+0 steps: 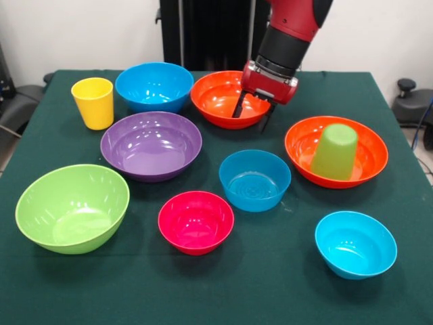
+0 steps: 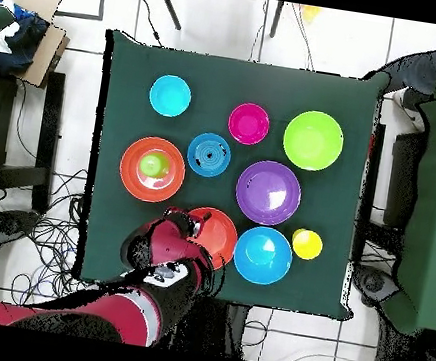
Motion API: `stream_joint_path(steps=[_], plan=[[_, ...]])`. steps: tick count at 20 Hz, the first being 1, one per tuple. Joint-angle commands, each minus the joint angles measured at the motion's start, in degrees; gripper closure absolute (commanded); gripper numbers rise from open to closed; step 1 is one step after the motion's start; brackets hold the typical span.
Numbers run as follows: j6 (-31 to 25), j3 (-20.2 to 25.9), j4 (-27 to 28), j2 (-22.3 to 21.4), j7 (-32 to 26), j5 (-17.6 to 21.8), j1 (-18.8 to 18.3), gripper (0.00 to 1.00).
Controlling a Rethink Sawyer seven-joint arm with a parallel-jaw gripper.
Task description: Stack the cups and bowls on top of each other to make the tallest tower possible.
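Observation:
My gripper (image 1: 253, 116) is open at the right front rim of an orange bowl (image 1: 216, 95), one finger (image 1: 238, 107) inside the bowl and the other outside it. A second orange bowl (image 1: 298, 145) holds the light green cup (image 1: 335, 150), upside down. The yellow cup (image 1: 93, 101) stands upright at the far left. Singly on the cloth sit a large blue bowl (image 1: 154, 86), the purple bowl (image 1: 151, 144), a smaller blue bowl (image 1: 254, 179), the pink bowl (image 1: 195, 221), the cyan bowl (image 1: 355, 244) and the lime bowl (image 1: 72, 208). No tower is in view.
The dark green table (image 1: 284, 291) carries all the pieces. From overhead my arm (image 2: 164, 244) covers part of the near orange bowl (image 2: 219, 237), and other green-covered tables flank the table. The bowls stand spread over most of the table, with some wide gaps.

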State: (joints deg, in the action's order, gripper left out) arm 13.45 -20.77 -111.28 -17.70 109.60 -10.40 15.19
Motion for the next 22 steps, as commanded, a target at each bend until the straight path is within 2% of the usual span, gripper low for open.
stream_joint_path(steps=[1,22], plan=[[-0.40,6.78,5.74,3.28,9.73,-2.58,-0.49,0.00],[-2.03,6.33,7.16,3.67,9.58,-4.25,0.58,0.00]])
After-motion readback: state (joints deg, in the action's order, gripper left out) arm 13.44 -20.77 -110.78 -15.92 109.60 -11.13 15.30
